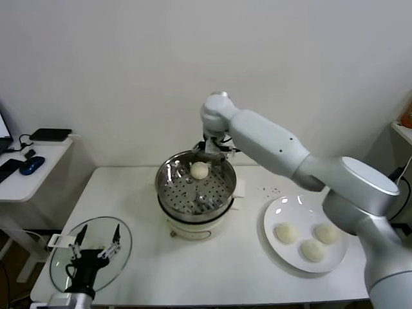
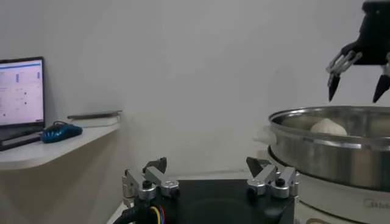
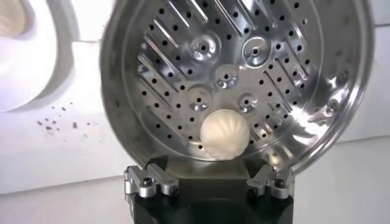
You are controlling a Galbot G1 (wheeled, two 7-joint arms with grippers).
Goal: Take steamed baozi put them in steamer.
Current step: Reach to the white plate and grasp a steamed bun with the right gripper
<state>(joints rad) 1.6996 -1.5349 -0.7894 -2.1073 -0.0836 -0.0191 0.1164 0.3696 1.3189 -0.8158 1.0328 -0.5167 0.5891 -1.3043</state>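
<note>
Nearest the robot, at the front left of the tabletop, the left gripper hangs idle over a round glass lid, its jaws apart and holding nothing.

On the right side sits a white plate with three steamed baozi resting on it, close together but not stacked. They look soft and light, with smooth domed tops, so they should dent easily and may slip under a hard pinch. The sensible hold is across the widest part of the dome, low on the sides, with just enough squeeze to lift. The bun nearest the steamer looks the easiest to reach, since one flank is free of its neighbours; the other two lie near each other, which leaves less room for the jaws.

Farther back, in the middle of the tabletop, stands the steamer, a shiny steel basket on a cream pot base. One bun already lies on the perforated floor toward the far wall. Much of the floor is bare, so there appears to be room for the three still on the plate.

Farthest of all, the right gripper hovers above the far rim of the basket, jaws spread wide and empty, clear of the bun below. The wrist view looks straight down on that bun, untouched.
</note>
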